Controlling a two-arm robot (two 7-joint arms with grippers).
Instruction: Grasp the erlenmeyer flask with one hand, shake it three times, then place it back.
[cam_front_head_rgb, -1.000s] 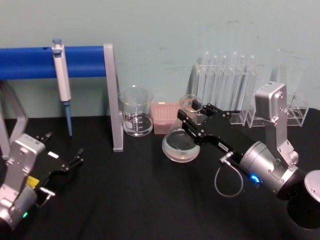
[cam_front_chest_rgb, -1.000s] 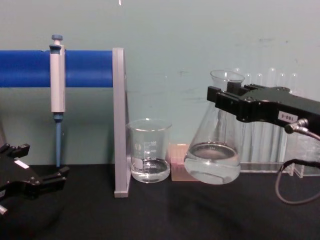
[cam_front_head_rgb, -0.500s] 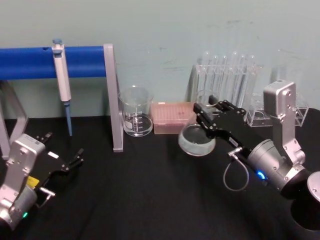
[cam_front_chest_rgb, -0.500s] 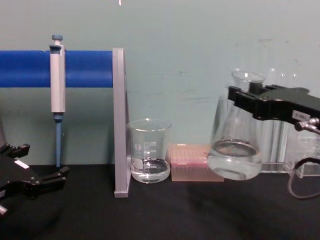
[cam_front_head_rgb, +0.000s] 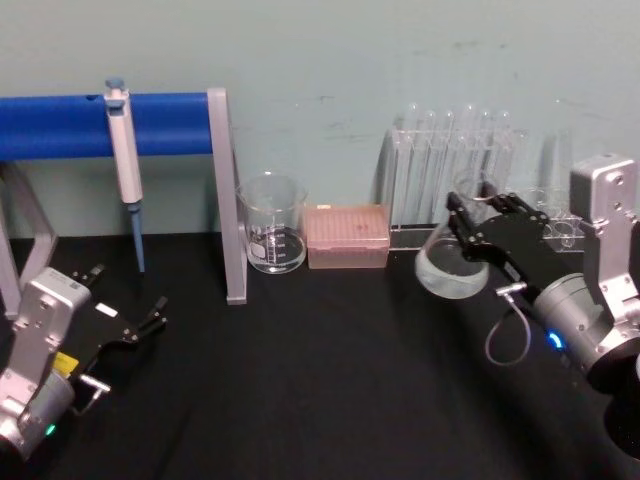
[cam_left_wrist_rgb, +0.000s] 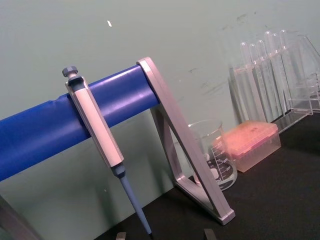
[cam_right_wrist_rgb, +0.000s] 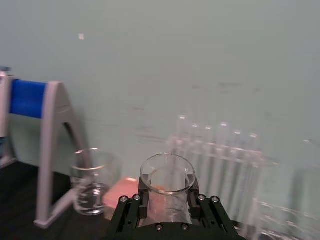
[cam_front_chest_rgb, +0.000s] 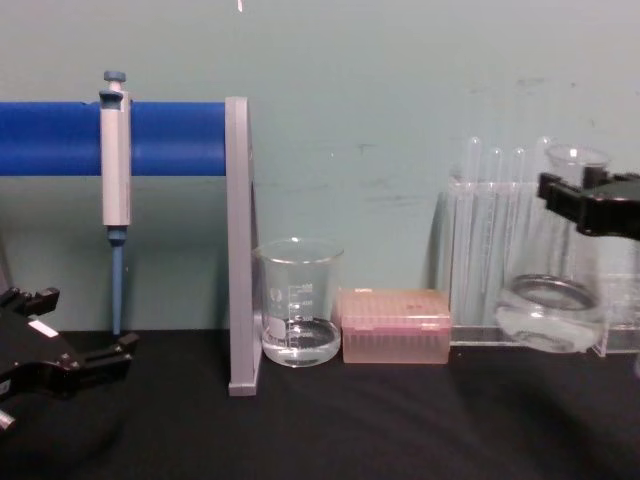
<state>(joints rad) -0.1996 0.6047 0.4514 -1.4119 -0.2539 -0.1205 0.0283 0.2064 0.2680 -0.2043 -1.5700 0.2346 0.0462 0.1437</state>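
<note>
At the right of the head view, the right gripper (cam_front_head_rgb: 472, 222) is clamped around the neck of the erlenmeyer flask (cam_front_head_rgb: 447, 270), which hangs below its fingers, slightly tilted and just clear of the black table (cam_front_head_rgb: 300, 390), in front of the test tube rack (cam_front_head_rgb: 450, 160). The left gripper (cam_front_head_rgb: 155, 312) rests at the lower left with its fingers apart. Along the pale green wall (cam_front_head_rgb: 330, 60) stand a beaker (cam_front_head_rgb: 272, 235), a pink tip box (cam_front_head_rgb: 346, 235) and a pipette (cam_front_head_rgb: 123, 150) hung on a blue bar (cam_front_head_rgb: 55, 125).
</note>
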